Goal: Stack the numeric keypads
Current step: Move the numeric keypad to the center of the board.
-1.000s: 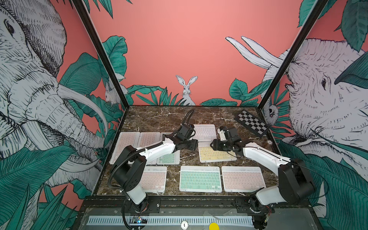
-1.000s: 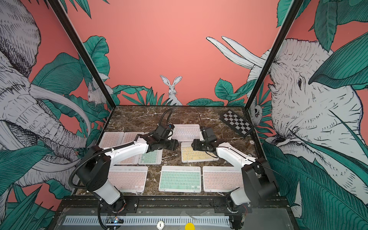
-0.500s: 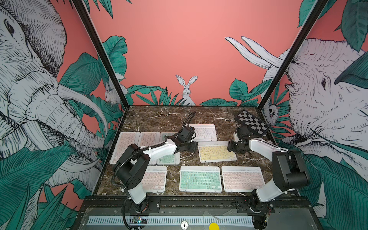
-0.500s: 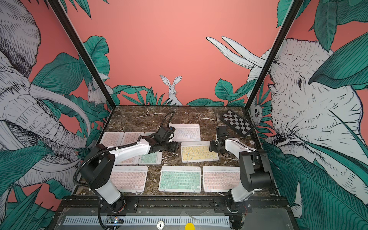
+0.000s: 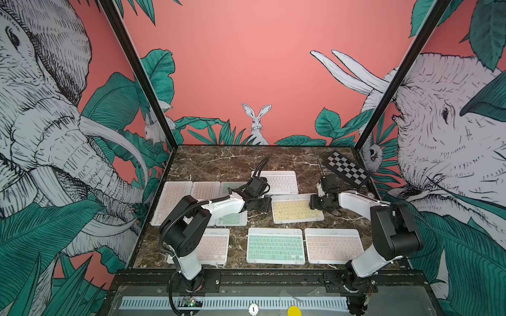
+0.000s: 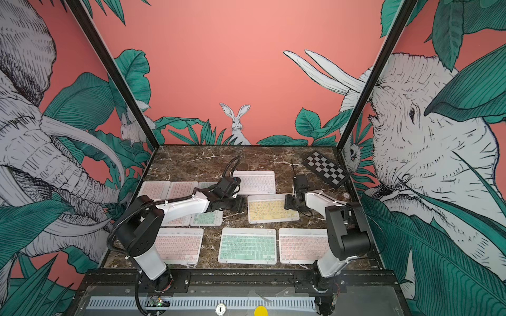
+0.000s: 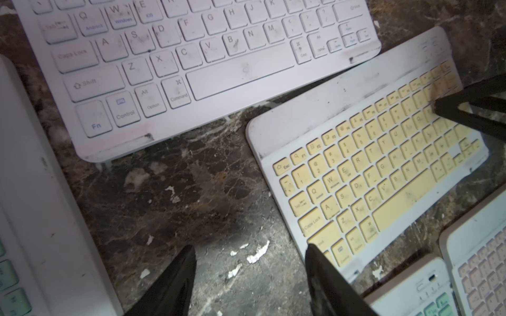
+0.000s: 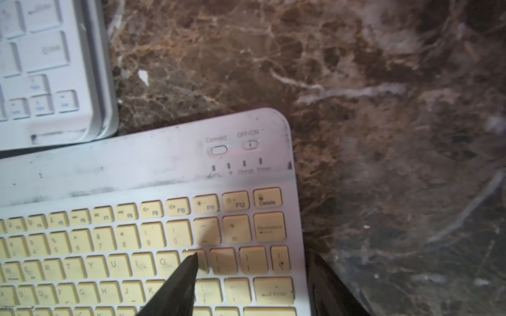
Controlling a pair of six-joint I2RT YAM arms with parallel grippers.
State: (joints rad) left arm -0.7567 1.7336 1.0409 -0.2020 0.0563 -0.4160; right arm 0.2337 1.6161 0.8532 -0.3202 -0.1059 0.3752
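Jaws first. On your right gripper (image 8: 252, 257) they stand apart and hold nothing. One finger (image 8: 186, 270) hangs over the P key of the yellow keypad (image 8: 109, 246), the other just off its short end, over bare table (image 8: 383, 109). You are astride that end, but I cannot tell whether the tip touches the keys.

Your left gripper (image 7: 250, 251) is open and empty too. One finger sits at the keypad's near corner, the other over marble, so you are astride the opposite short end.

That is what the move turns on. The keypad's long axis runs from one gripper to the other, slightly skewed, with each arm at its own end. My read is a two-handed lift.

Beyond both tools, touching the yellow one's far edge at a corner, lies the white keypad (image 7: 191, 54). The rest lie flat and unstacked toward the arm bases and to your left.

Readable by your right tool are "Connect", "OFF/ON", "Charge", "Power", "Delete" and "Backspace". On the white one are "Caps Lock", "Shift", "Fn", "Control" and "Command". I see no brand name.
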